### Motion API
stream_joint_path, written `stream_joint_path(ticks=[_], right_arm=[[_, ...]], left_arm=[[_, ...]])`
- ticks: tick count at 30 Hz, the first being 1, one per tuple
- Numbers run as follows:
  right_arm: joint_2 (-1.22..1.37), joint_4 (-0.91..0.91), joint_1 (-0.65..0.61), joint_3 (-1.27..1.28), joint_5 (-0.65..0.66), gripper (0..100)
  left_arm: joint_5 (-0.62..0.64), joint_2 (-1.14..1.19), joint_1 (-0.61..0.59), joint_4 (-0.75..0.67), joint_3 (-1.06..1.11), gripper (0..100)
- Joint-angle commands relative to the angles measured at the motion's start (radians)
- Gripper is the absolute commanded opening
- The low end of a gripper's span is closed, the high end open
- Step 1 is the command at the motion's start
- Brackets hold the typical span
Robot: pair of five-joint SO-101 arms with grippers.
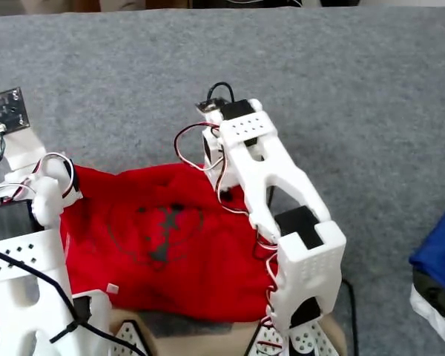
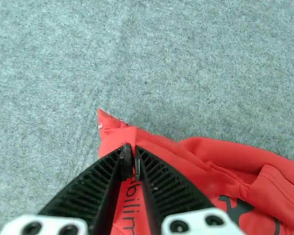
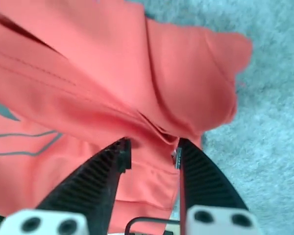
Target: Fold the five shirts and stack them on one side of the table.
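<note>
A red shirt with a dark print lies spread on the grey table between the two arms. My left gripper is shut on the red shirt near one of its pointed corners, at the shirt's far left edge in the high view. My right gripper stands open over the red shirt, one finger on each side of a fold close to the cloth's edge. In the high view the right arm reaches over the shirt's far right corner and hides its own fingers.
A stack of folded shirts, blue on top of dark and white, sits at the table's right edge. A brown board lies between the arm bases at the front. The grey far half of the table is bare.
</note>
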Motion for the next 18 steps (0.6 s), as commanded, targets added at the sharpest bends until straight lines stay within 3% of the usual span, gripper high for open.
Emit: stream_joint_path(ticks=[1,11,16,18], right_arm=[[-0.004,-0.023,-0.007,-0.001,0.008,17.4],[0.074,-0.031,0.042,-0.007,0.006,16.3],[0.088,-0.031,0.045,-0.010,0.012,1.3],[0.088,-0.023,0.048,-0.027,0.012,1.3]], left_arm=[[-0.009,-0.008,-0.011,-0.002,-0.012,2],[-0.009,-0.008,-0.011,0.000,-0.012,2],[-0.009,-0.008,-0.011,0.002,-0.012,2],[-0.009,-0.008,-0.011,0.002,-0.012,2]])
